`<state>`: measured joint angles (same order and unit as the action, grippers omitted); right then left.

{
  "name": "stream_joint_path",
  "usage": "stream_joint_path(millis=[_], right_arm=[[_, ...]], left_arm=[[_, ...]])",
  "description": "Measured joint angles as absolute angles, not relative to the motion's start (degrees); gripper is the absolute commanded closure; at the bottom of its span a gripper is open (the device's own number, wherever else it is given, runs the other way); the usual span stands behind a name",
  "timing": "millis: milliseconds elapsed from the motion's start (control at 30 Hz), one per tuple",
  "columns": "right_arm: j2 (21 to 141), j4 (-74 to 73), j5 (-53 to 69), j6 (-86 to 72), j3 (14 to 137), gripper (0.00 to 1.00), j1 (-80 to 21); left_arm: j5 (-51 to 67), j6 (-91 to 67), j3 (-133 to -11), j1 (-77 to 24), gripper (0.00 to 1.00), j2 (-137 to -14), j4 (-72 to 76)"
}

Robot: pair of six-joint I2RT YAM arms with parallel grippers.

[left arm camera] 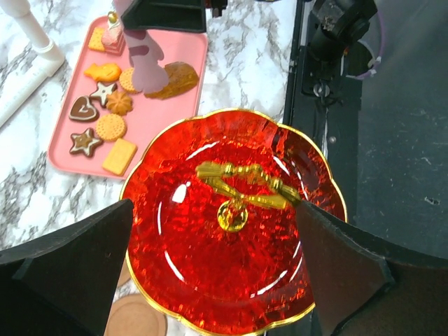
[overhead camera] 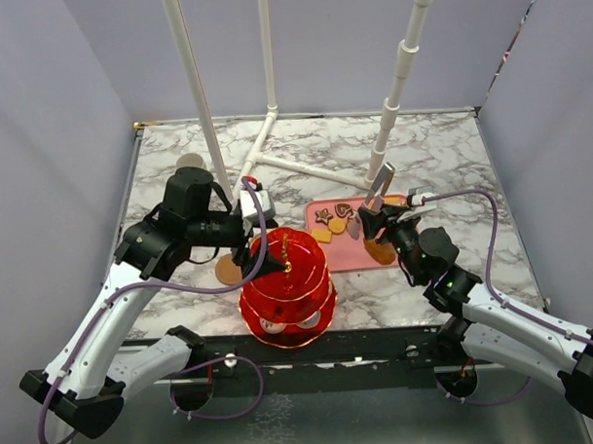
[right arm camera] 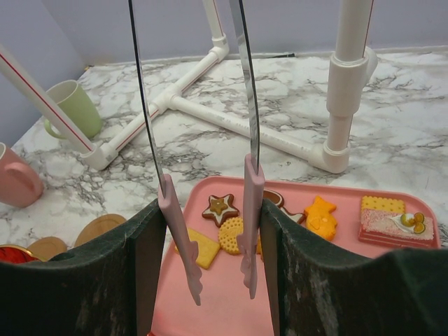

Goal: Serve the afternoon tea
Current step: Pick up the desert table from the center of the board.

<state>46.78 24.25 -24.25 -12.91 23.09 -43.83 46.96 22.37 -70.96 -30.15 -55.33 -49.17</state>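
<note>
The translucent red three-tier stand (overhead camera: 287,292) with gold finial (left arm camera: 241,187) stands at the near middle edge of the table. My left gripper (overhead camera: 262,264) is open just above its top tier (left arm camera: 210,266), one finger (left arm camera: 70,269) on each side, touching nothing. My right gripper (right arm camera: 210,280) is shut on metal tongs with pink tips (right arm camera: 183,241). The tongs are empty and hang spread over the pink tray (right arm camera: 217,301) of cookies (right arm camera: 231,234). The pale green mug (right arm camera: 73,108) and pink mug (right arm camera: 17,178) stand at the back left. Two brown coasters (right arm camera: 98,227) lie left of the tray.
A white pipe frame (overhead camera: 275,155) with upright posts stands on the marble table behind the tray. The tray (overhead camera: 348,259) holds star, heart, round, square and fish-shaped cookies, a brown pastry (left arm camera: 175,78) and a pink cake slice (right arm camera: 392,224). Grey walls enclose three sides.
</note>
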Motion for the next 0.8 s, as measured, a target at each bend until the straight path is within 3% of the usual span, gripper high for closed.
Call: stream_joint_path(millis=[133, 233, 300, 433, 500, 800], right_arm=[[46.72, 24.38, -24.58, -12.82, 23.09, 0.46, -43.83], [46.72, 24.4, -24.73, -12.82, 23.09, 0.46, -43.83], [46.72, 24.43, -24.84, -12.84, 23.09, 0.46, -43.83], [46.72, 24.45, -25.32, -12.82, 23.09, 0.46, -43.83], [46.72, 24.45, -25.58, -12.82, 23.09, 0.46, -43.83], [46.7, 25.32, -26.09, -12.84, 23.09, 0.46, -43.83]], left_arm=[[45.93, 20.49, -68.18, -33.08, 0.02, -55.44, -45.39], [44.91, 19.68, -65.87, -35.11, 0.09, -55.44, -43.05], [44.47, 19.22, -64.53, -35.68, 0.19, -55.44, -41.74], [44.14, 18.65, -63.48, -35.81, 0.59, -55.46, -39.66], [44.16, 18.17, -63.51, -35.94, 0.68, -55.59, -38.68], [43.94, 15.42, -63.51, -36.12, 0.77, -56.18, -34.87]])
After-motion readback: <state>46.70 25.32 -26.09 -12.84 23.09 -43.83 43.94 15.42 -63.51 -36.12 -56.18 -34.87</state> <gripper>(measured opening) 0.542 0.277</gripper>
